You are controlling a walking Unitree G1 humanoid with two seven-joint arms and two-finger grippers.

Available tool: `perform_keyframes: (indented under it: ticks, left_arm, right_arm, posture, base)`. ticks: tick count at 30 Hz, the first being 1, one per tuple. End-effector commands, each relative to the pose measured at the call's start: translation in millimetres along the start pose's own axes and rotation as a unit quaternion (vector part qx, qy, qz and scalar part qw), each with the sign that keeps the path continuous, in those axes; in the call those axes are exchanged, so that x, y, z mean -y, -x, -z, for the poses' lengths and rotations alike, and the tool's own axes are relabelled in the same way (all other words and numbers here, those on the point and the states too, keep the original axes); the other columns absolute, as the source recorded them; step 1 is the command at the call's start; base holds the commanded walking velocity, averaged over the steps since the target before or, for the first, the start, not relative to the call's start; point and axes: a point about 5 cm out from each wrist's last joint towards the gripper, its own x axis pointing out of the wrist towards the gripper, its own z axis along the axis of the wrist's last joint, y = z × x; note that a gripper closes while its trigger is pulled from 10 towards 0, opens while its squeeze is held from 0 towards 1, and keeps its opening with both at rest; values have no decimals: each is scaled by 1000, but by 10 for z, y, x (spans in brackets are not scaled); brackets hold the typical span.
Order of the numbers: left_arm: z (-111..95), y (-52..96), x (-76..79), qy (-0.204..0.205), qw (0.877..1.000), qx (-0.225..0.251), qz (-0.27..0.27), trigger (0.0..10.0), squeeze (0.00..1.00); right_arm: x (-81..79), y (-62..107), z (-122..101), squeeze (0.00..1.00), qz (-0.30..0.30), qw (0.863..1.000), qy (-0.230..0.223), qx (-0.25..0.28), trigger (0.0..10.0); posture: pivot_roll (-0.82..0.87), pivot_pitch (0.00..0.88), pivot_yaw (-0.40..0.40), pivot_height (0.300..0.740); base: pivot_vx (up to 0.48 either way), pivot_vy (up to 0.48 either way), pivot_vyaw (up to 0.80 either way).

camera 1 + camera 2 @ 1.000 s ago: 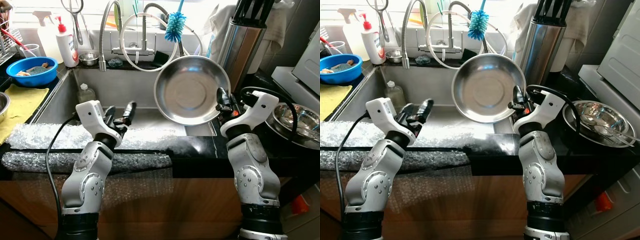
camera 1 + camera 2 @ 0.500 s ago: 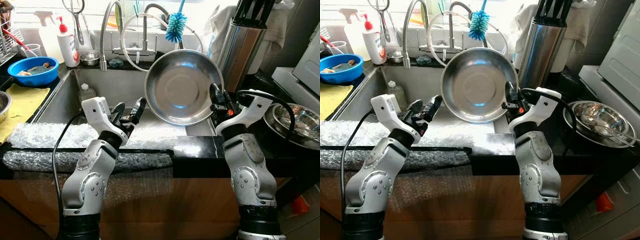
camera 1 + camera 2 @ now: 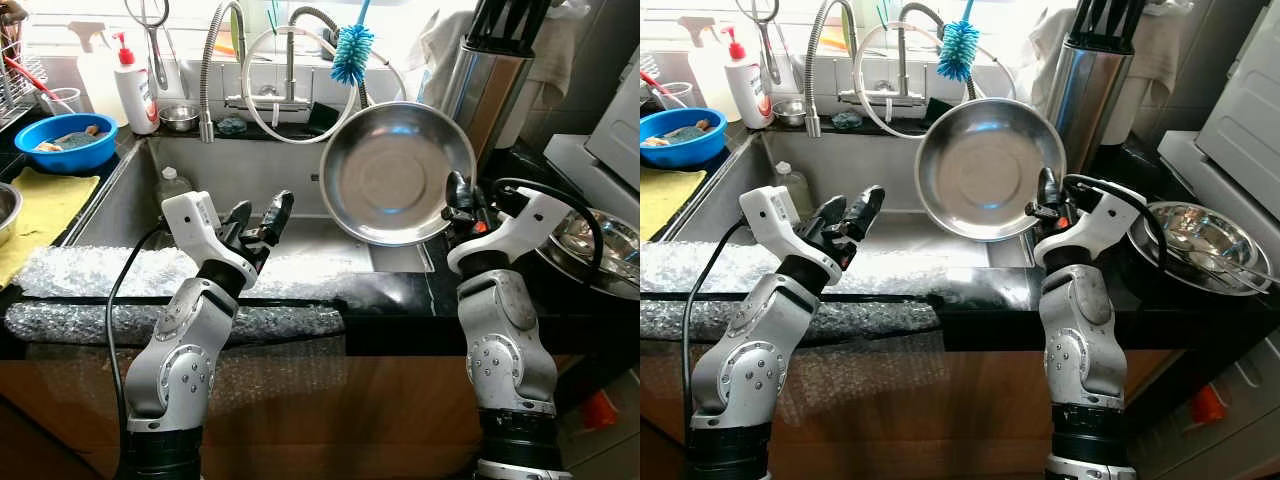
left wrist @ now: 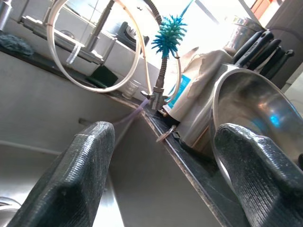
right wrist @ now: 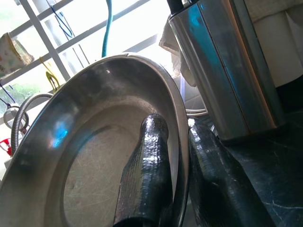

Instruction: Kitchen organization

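A shiny steel bowl (image 3: 396, 172) hangs tilted on edge above the right side of the sink, its hollow facing me. My right gripper (image 3: 459, 196) is shut on the bowl's rim at its lower right; one finger (image 5: 147, 175) lies inside the bowl (image 5: 90, 156) and the other behind the rim. My left gripper (image 3: 258, 216) is open over the sink basin (image 3: 260, 180), left of the bowl and apart from it. The left wrist view looks between its two fingers (image 4: 80, 165) toward the bowl (image 4: 255, 113) and the tap.
A tall steel knife holder (image 3: 490, 80) stands just behind the bowl. More steel bowls (image 3: 600, 240) lie on the black counter at right. A tap with hose (image 3: 285, 70), a blue brush (image 3: 350, 50), a soap bottle (image 3: 132, 85) and a blue bowl (image 3: 62, 140) line the back and left. Bubble wrap (image 3: 100, 275) covers the front edge.
The right gripper has carried the bowl to the right, back toward the knife holder, after swinging it left. The left gripper has stayed over the sink.
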Motion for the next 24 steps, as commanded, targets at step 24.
perform_keyframes:
  ticks: [24]
  left_arm:
    - [120,-11,206,-58,994,-68,63,10000,0]
  right_arm:
    - [-333,-16,72,0,-98,995,-23,-16,10000]
  posture:
    - [-73,0,-74,740]
  base:
    - [0,0,0]
